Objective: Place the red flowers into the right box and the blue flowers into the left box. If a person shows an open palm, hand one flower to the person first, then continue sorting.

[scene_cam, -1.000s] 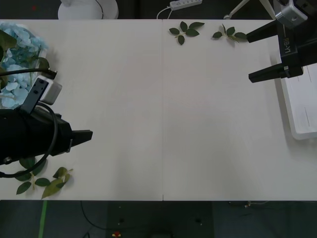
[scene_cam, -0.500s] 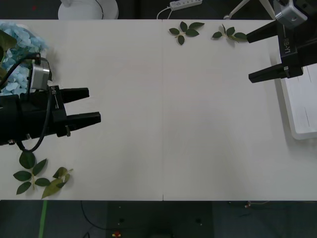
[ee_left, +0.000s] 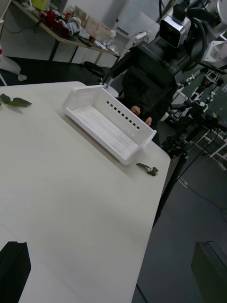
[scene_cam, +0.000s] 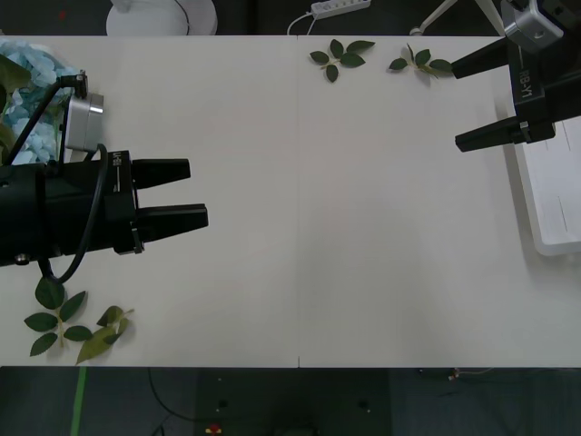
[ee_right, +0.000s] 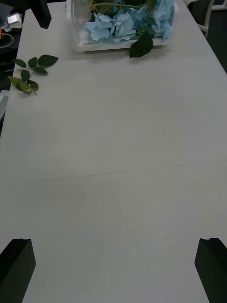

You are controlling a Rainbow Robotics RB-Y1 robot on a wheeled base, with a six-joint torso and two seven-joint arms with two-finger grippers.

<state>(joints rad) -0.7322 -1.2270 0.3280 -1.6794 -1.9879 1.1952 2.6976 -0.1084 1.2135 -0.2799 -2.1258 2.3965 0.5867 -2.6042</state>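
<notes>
Front view: the blue flowers (scene_cam: 27, 82) lie piled in the left box (scene_cam: 9, 45) at the table (scene_cam: 345, 227) edge; the left tool (scene_cam: 177, 193) hovers nearby, open and empty, and the right tool (scene_cam: 472, 100) stands open by the right box (scene_cam: 554, 195).

Right wrist view: several blue heads fill that tray.

Left wrist view: the right box holds nothing. Blue sorting looks done; no loose flowers remain.
</notes>
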